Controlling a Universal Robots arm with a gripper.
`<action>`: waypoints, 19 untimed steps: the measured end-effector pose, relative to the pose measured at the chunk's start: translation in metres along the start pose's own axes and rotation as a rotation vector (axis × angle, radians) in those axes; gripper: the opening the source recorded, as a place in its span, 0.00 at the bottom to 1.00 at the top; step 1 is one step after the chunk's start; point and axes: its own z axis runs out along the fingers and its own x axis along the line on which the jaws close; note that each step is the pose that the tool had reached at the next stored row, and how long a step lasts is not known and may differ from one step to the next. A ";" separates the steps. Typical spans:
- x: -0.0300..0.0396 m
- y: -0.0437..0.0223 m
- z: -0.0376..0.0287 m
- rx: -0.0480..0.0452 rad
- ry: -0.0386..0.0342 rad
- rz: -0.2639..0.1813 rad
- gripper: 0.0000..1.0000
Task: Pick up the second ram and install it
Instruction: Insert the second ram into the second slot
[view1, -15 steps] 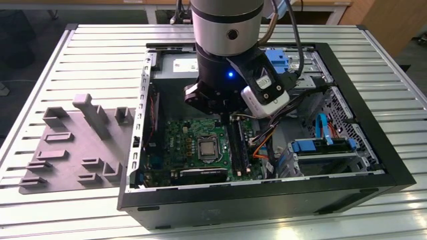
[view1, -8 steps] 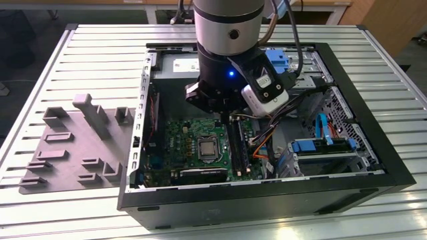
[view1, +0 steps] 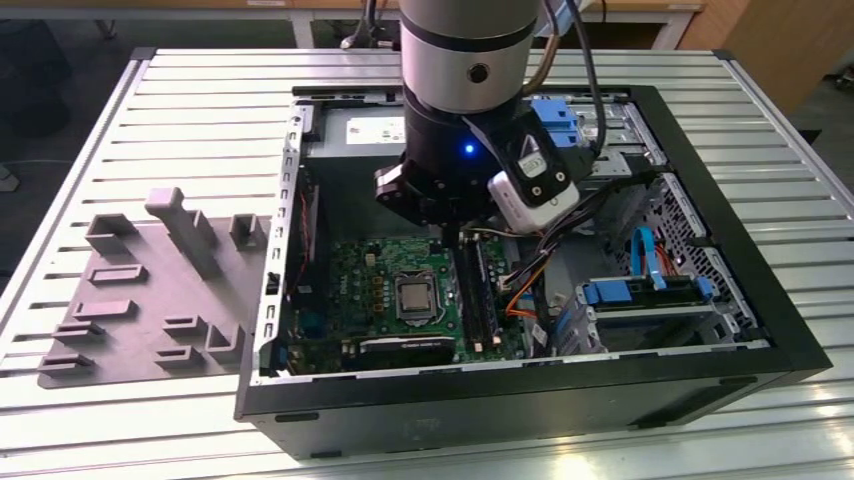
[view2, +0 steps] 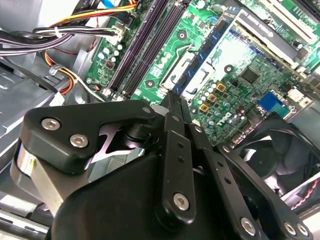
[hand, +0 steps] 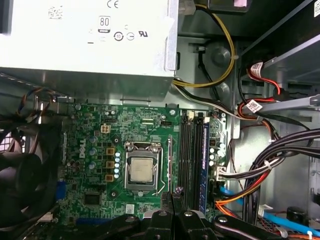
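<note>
Exterior view: arm (view1: 467, 90) is down inside the open PC case (view1: 534, 400), which sits on the slatted counter (view1: 200, 90). The wrist block hangs over the motherboard (view1: 387, 265), roughly above the top of the memory slots. The grey tray (view1: 134, 300) with raised blocks lies on the counter at the exterior view's left, just beside the case. Blue drive brackets (view1: 641, 290) are at the exterior view's right inside the case.

The end effector tips show in the wrist views. Second wrist view: end effector (view2: 172, 100) has its two thin fingers pressed together, with a memory stick clamped between them. The tips hover over the board near the CPU socket (view2: 187, 70), with the memory slots (view2: 142, 47) just beyond and the case fan (view2: 280, 160) off to one side. First wrist view: same closed tips (hand: 174, 196) beside the CPU socket (hand: 142, 167). The memory slots (hand: 194, 150) run parallel on the far side of the socket from the fan, one strip edged blue. The power supply (hand: 85, 40) and cable bundles (hand: 250, 107) sit around the board.

Second ram (view1: 478, 295): it's the stick held in the closed fingertips, above the board and not in a slot.
</note>
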 end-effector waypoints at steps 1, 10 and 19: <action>-0.0009 0.0003 0.0005 -0.0001 0.0021 0.000 0.12; -0.0039 0.0025 0.0044 -0.0003 0.0096 0.000 0.12; -0.0054 0.0028 0.0082 -0.0001 0.0097 0.000 0.12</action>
